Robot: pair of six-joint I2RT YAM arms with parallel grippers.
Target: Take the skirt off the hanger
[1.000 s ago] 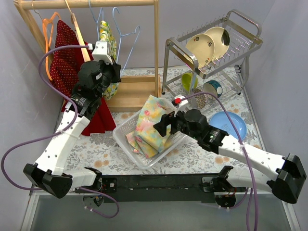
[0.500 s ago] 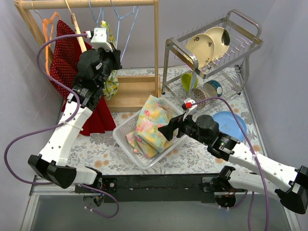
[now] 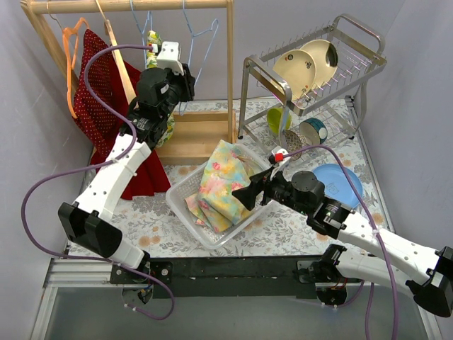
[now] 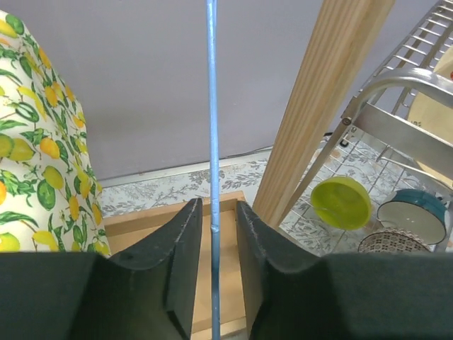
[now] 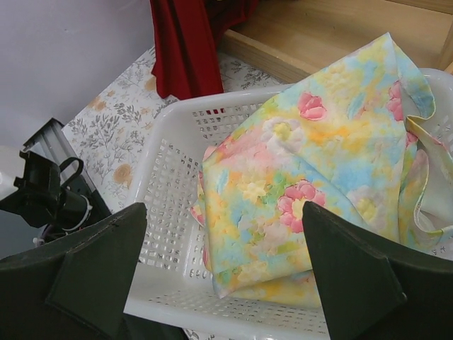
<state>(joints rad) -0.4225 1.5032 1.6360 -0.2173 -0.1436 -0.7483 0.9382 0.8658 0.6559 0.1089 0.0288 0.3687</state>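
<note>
A pastel floral skirt (image 3: 223, 180) lies folded in a white basket (image 3: 185, 185); it also shows in the right wrist view (image 5: 304, 177). My right gripper (image 3: 244, 193) hovers just above it, wide open and empty (image 5: 223, 234). A bare blue wire hanger (image 3: 200, 39) hangs from the wooden rail. My left gripper (image 3: 185, 74) is up at that hanger. In the left wrist view the blue wire (image 4: 211, 142) runs between my narrowly open fingers (image 4: 216, 241), with a small gap on each side.
A lemon-print garment (image 4: 35, 142) hangs just left of the left gripper. A red dotted dress (image 3: 99, 92) hangs further left. The rack's wooden post (image 4: 333, 92) stands to the right. A dish rack (image 3: 318, 64) and blue plate (image 3: 340, 180) are at right.
My left arm has swung right, from the lemon-print garment to the blue hanger. My right gripper has drawn back a little from the basket.
</note>
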